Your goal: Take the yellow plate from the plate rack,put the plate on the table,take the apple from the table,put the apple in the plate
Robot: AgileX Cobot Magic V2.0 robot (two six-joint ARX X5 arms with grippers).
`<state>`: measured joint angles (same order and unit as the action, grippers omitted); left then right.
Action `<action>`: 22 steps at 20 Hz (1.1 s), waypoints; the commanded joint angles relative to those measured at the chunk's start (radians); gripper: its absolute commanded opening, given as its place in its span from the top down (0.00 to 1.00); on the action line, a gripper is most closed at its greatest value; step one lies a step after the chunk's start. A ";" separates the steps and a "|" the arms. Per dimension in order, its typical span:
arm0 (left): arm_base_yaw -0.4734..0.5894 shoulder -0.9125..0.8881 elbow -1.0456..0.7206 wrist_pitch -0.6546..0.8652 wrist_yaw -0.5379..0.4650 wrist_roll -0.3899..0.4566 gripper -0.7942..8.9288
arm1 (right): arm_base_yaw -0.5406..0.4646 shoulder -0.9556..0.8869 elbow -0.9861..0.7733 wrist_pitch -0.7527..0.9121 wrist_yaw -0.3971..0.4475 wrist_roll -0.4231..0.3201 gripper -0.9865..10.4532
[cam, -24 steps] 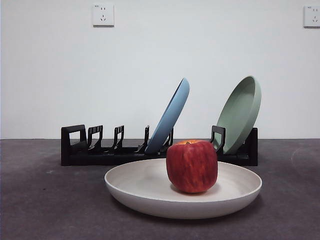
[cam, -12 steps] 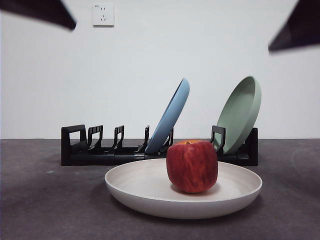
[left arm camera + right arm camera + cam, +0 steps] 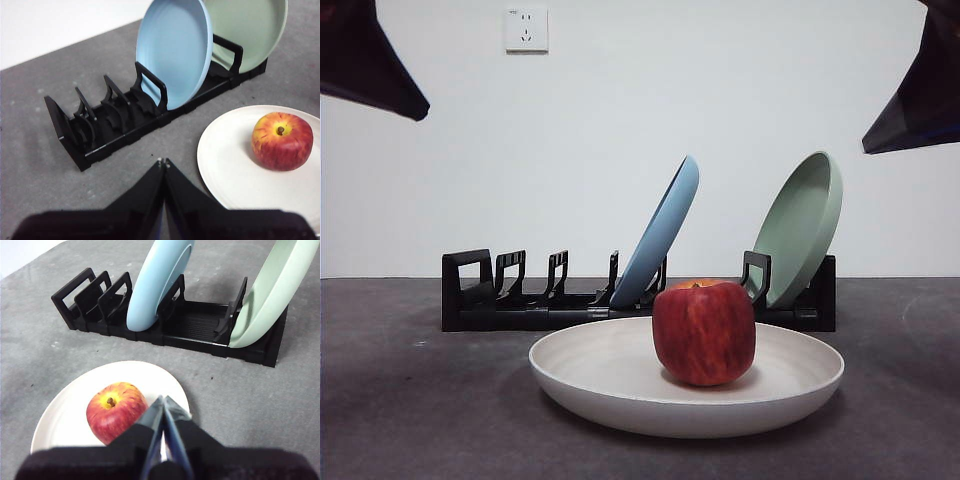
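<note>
1. The wide, shallow, matte cream-coloured round plate lies flat on the dark grey, grainy bench, at the near centre, in front of the rack and apart from it.
2. The large blocky red apple with darker streaks stands upright inside this plate, right of the plate's middle in the front view. A yellow-orange patch surrounds its stem dip, and the short brown stem is plain in the left wrist view.
3. The long low black plastic rack of upright slotted prongs runs left to right across the far side of the bench. Its left slots hold nothing.
4. A pale blue round plate leans in a slot near the rack's middle, tilted to the right.
5. A sage-green round plate leans at the rack's right end, likewise tilted.
6. The left fingers are pressed together tip to tip and hold nothing. They hang above bare bench, between the rack and the cream plate's left rim.
7. The right fingers are likewise closed together and empty, raised to the right of the plate, clear of the apple.
8. In the front view both arms show only as dark tips at the top corners.
</note>
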<state>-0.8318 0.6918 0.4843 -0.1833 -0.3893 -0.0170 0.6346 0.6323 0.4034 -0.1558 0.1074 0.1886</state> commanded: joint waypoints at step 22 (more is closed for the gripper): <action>0.684 -0.544 -0.372 0.180 0.341 0.018 0.92 | 0.000 0.001 -0.004 0.005 0.004 0.012 0.91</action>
<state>-0.1490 0.1471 0.1165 -0.0090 -0.0521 0.0067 0.6346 0.6327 0.4034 -0.1566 0.1078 0.1917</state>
